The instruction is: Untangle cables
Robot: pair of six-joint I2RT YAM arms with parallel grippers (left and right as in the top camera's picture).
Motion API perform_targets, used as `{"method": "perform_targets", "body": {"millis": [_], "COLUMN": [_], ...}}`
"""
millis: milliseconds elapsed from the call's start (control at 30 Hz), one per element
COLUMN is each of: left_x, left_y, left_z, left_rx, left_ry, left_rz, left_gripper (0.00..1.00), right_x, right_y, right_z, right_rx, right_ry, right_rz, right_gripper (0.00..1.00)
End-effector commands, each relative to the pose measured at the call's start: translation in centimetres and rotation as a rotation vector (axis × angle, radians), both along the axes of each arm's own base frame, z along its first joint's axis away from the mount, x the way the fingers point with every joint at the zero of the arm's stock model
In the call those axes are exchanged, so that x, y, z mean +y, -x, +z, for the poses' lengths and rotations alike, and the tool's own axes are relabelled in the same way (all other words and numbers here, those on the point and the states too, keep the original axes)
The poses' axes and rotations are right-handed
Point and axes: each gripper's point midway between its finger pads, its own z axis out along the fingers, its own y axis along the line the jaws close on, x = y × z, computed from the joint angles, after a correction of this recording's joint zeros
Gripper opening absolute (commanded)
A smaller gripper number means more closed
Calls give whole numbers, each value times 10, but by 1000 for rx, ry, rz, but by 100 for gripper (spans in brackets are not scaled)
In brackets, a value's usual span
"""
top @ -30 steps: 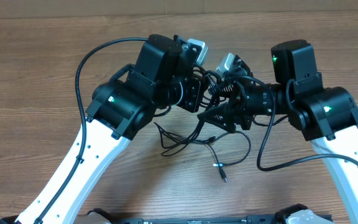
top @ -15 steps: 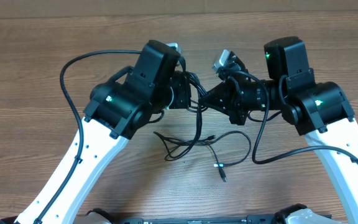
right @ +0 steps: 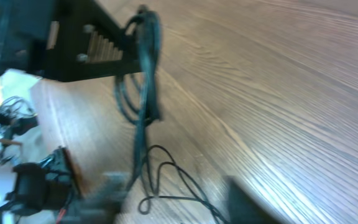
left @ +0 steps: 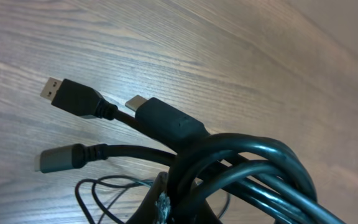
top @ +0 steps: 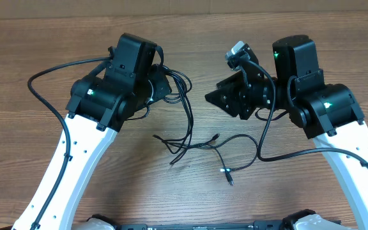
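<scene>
The cables are thin black cords. My left gripper (top: pixel 169 84) is shut on a looped bundle of them (left: pixel 247 165), held above the table. Three plugs stick out of the bundle: a USB-A plug (left: pixel 73 98), a flat plug (left: pixel 163 117) and a grey plug (left: pixel 59 159). Strands hang from the bundle (top: pixel 187 112) down to a loose tangle on the table (top: pixel 193 144). One small plug (top: pixel 226 172) lies at the front. My right gripper (top: pixel 213 98) is open and empty, apart from the bundle on its left. Its blurred wrist view shows the hanging strands (right: pixel 145 81).
The wooden table (top: pixel 37 38) carries nothing else. A thick black arm cable (top: pixel 50 71) arcs out to the left of the left arm. Another (top: pixel 280 153) loops under the right arm close to the loose cords. Both white arm links reach in from the front corners.
The grippers have drawn apart. My left gripper has carried the bundle to the left and the strands now trail down from it. My right gripper has come off the cables and backed away slightly.
</scene>
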Motion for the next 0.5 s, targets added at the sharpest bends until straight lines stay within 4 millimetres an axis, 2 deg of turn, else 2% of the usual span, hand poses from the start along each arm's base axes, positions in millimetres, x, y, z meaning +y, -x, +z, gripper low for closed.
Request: {"method": "perform_targets", "body": {"millis": [0, 67, 200, 300, 467], "left_x": [-17, -30, -48, -54, -71], "left_y": [9, 15, 25, 27, 28], "left_z": [13, 14, 15, 12, 7], "left_rx": [-53, -78, -148, -150, -133], "left_ry": [-6, -17, -97, -112, -53], "left_rz": [-205, -323, -545, -584, -633], "left_gripper": [4, 4, 4, 4, 4], "right_x": [-6, -5, 15, 23, 23], "right_y": [-6, -5, 18, 30, 31], "right_z": [2, 2, 18, 28, 28], "right_rx": [-27, -65, -111, -103, -103], "right_ry": [30, 43, -59, -133, -135], "right_rz": [-44, -8, 187, 261, 265], "right_gripper": [70, 71, 71, 70, 65]}}
